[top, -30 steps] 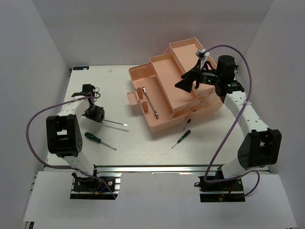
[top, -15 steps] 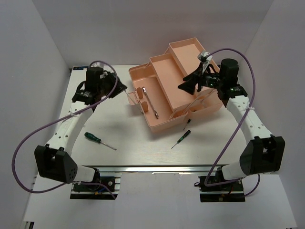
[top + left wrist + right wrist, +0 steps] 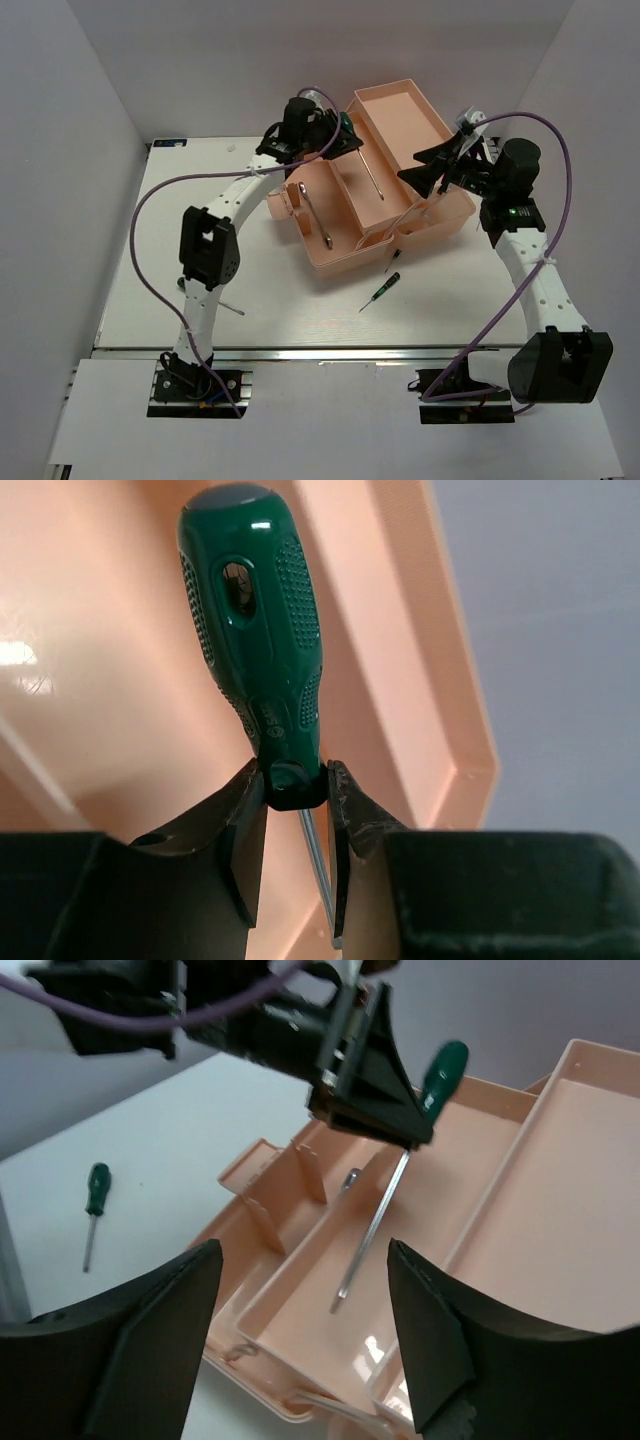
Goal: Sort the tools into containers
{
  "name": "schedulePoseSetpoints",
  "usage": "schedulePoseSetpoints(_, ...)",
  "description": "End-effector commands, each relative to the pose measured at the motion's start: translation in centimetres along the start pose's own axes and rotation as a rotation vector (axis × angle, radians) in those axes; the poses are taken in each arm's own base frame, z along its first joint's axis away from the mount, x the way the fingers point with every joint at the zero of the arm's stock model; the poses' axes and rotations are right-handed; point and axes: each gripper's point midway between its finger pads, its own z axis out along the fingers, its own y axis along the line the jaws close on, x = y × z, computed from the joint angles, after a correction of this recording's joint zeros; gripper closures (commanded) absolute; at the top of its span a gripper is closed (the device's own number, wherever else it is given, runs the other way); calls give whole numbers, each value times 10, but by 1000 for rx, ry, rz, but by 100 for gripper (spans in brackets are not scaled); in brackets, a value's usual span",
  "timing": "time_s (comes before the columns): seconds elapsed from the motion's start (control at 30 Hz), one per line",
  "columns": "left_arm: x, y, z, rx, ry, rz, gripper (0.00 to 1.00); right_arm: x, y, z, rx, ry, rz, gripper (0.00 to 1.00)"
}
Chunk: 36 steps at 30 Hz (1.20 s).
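- White walls are closing in a pale bench (image 3: 150, 250) on the left, right and far sides, and the lighting is staying flat.
- At the far centre of the bench, the salmon-pink toolbox (image 3: 400, 115) is lying open with its trays stepped out, so each compartment is reachable from above.
- From the near left, the left arm is arching far across to the toolbox, and its links are covering part of the bench below.
- Over the right part of the toolbox, the right gripper (image 3: 302, 1260) is hanging with its jaws spread and nothing between them, probably waiting clear of the other arm.
- Over the middle tray, the left gripper (image 3: 297, 800) is clenching a long green-handled screwdriver (image 3: 255, 630) at the collar, leaving the shaft free to aim down into the tray. Whether its tip is touching the tray floor is unclear.
- In the nearer tray, the silver wrench (image 3: 315, 213) is lying flat, already sorted.
- On the left of the bench, a second long screwdriver (image 3: 93, 1205) is waiting. From overhead the left arm is hiding nearly all of it.
- Near the toolbox, a small screwdriver (image 3: 381, 291) is lying on the open bench.
- Just beside the toolbox's near wall, a tiny screwdriver (image 3: 393, 260) is sitting partly in shadow and is hard to make out.
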Motion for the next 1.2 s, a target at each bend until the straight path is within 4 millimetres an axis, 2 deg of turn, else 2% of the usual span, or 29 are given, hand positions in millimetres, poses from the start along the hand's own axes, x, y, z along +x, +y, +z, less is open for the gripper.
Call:
schedulePoseSetpoints(0.0, -19, -17, 0, -32, -49, -33, 81, -10, 3, -7, 17, -32, -76, 23)
schedulePoseSetpoints(0.03, -18, -14, 1, -44, -46, -34, 70, -7, 6, -9, 10, -24, -82, 16)
schedulePoseSetpoints(0.07, -19, -14, 1, -52, -46, -35, 50, -6, 7, -9, 0, -19, -111, 11)
schedulePoseSetpoints(0.2, -27, -23, -8, -42, -74, 2, 29, 4, 17, -7, -88, 8, -134, 11)
schedulePoseSetpoints(0.27, -38, -30, -19, -50, -109, 15, 24, 11, 22, -2, -140, 28, -126, 11)
schedulePoseSetpoints(0.3, -42, -33, -23, -50, -119, 25, 23, 14, 23, 0, -155, 35, -142, 11)
schedulePoseSetpoints(0.33, -52, -41, -36, -44, -143, 34, 23, 18, 29, 5, -188, 46, -146, 11)
schedulePoseSetpoints(0.4, -62, -41, -56, -96, -180, 59, 31, 23, 39, 10, -236, 70, -163, 11)
schedulePoseSetpoints(0.43, -71, -48, -82, -115, -217, 68, 54, 31, 51, 21, -290, 87, -236, 11)
schedulePoseSetpoints(0.47, -77, -35, -100, -206, -257, 63, 72, 37, 59, 27, -309, 112, -267, 11)
schedulePoseSetpoints(0.5, -78, -27, -118, -260, -281, 53, 89, 48, 68, 32, -328, 160, -273, 22)
schedulePoseSetpoints(0.53, -70, 11, -133, -381, -280, 19, 100, 62, 83, 47, -359, 197, -345, 30)
schedulePoseSetpoints(0.57, -72, 11, -180, -449, -341, -2, 100, 70, 89, 52, -372, 223, -355, 45)
schedulePoseSetpoints(0.6, -66, 26, -201, -504, -362, -70, 100, 77, 98, 58, -387, 247, -356, 85)
schedulePoseSetpoints(0.63, -42, 80, -222, -640, -332, -145, 100, 90, 109, 69, -406, 281, -355, 98)
schedulePoseSetpoints(0.67, -30, 80, -264, -654, -365, -226, 95, 94, 117, 73, -423, 294, -349, 100)
schedulePoseSetpoints(0.73, -7, 123, -307, -754, -383, -347, 74, 105, 134, 85, -449, 323, -337, 100)
schedulePoseSetpoints(0.77, 35, 162, -322, -855, -322, -409, 54, 109, 139, 89, -455, 333, -332, 91)
schedulePoseSetpoints(0.8, 45, 159, -342, -830, -357, -429, 46, 114, 143, 92, -457, 344, -332, 74)
schedulePoseSetpoints(0.83, 56, 173, -353, -864, -365, -456, 40, 123, 150, 97, -467, 366, -332, 66)
schedulePoseSetpoints(0.87, 72, 186, -361, -905, -353, -478, 36, 128, 153, 98, -469, 376, -334, 52)
schedulePoseSetpoints(0.9, 97, 206, -370, -965, -324, -505, 29, 133, 157, 100, -470, 387, -329, 12)
schedulePoseSetpoints(0.97, 113, 227, -376, -1018, -312, -519, 25, 146, 163, 103, -481, 412, -324, 11)
schedulePoseSetpoints(1.0, 129, 243, -378, -1062, -279, -531, 24, 151, 165, 104, -483, 424, -311, 11)
schedulePoseSetpoints(1.1, 130, 259, -376, -1090, -248, -505, 23, 157, 165, 103, -481, 428, -307, 11)
schedulePoseSetpoints(1.17, 128, 276, -377, -1158, -218, -486, 19, 158, 163, 102, -471, 432, -310, 11)
